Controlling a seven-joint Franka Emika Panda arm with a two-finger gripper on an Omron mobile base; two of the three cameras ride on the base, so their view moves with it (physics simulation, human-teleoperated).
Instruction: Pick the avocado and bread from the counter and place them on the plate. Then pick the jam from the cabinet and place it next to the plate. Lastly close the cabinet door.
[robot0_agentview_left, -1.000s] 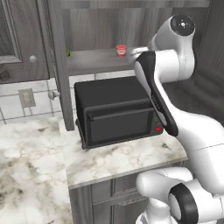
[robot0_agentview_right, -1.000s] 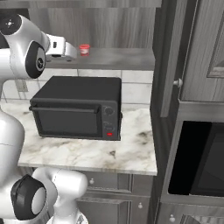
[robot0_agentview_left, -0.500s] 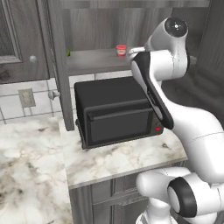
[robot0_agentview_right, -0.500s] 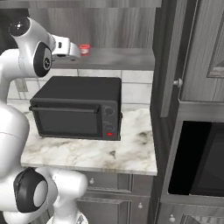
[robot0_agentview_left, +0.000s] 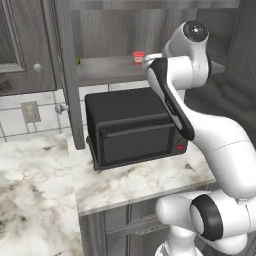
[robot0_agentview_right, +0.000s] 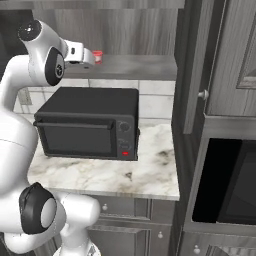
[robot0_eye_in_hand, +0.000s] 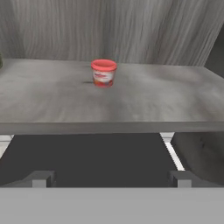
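Note:
The jam, a small red jar with a paler band, stands upright on the grey shelf of the open cabinet. My gripper is open and level with the shelf's front edge, a short way from the jar, with nothing between its fingers. From the right base view the gripper sits just left of the jam. In the left base view the jam shows beside my arm, and the cabinet door stands open, edge-on, left of the shelf. The avocado, bread and plate are out of view.
A black toaster oven sits on the marble counter directly under the shelf. A small green thing stands at the shelf's left end. Another door panel with a knob stands to the right, above a dark oven recess.
My hand has moved a little closer to the jam along the shelf front, and the arm's upper joints have shifted. The jam has not moved, and the gripper stays open.

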